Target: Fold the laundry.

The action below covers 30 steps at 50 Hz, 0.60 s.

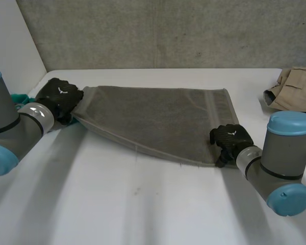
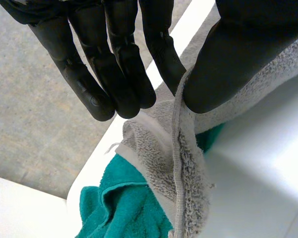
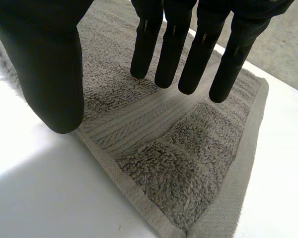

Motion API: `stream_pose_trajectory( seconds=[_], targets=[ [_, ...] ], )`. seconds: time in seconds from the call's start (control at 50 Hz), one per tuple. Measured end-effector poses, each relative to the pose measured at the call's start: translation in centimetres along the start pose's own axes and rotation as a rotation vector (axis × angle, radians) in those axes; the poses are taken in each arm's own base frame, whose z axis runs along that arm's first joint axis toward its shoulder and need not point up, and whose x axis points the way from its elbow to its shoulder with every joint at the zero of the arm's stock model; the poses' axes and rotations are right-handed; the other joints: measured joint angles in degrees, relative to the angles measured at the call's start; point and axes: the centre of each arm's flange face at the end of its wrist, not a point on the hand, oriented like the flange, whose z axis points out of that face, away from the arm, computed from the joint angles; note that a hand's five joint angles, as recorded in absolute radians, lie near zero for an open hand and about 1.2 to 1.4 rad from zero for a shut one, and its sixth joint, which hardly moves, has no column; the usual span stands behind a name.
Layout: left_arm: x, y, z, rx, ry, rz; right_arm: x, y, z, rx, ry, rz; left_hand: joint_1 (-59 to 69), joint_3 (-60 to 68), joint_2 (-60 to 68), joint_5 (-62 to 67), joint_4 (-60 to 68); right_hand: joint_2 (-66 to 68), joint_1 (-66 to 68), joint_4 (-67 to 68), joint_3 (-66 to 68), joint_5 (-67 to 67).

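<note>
While the grey terry towel (image 1: 158, 117) lies spread, not yet folded, the left hand (image 1: 61, 97) pinches its nine-o'clock end. The right hand (image 1: 230, 137) rests straight-fingered, unclenched, on its four-o'clock corner.

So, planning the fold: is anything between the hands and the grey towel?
Nothing visible: the left hand pinches the towel at its left corner, the right hand is at the near right corner. A teal cloth shows under the left end.

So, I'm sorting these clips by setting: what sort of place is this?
Probably a lab or test bench, not a home: a white table against a plain grey concrete-looking wall, with a grey towel spread out and a teal cloth and beige garment at its sides.
</note>
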Motion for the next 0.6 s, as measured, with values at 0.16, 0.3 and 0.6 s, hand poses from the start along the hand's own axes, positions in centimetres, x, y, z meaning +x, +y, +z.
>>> stream_pose_trajectory(
  seconds=[0.16,0.3,0.6],
  targets=[
    [-1.2,-0.1,0.6,-0.022,-0.011,-0.037,-0.1,-0.2,0.0,-0.004,-0.005,-0.01,0.0,0.0,0.0,0.0,0.13,-0.06,-0.19,-0.14,-0.22,-0.38],
    [-1.5,0.1,1.5,-0.062,0.01,-0.061,-0.4,-0.4,-0.7,-0.023,-0.021,-0.003,0.0,0.0,0.0,0.0,0.14,-0.22,-0.41,-0.98,-1.45,-2.6],
    [-2.5,0.3,3.9,-0.144,-0.012,-0.09,-1.0,-0.4,-0.6,-0.029,-0.035,-0.011,0.0,0.0,0.0,0.0,0.17,-0.22,-0.41,-1.01,-1.41,-2.3]
  ],
)
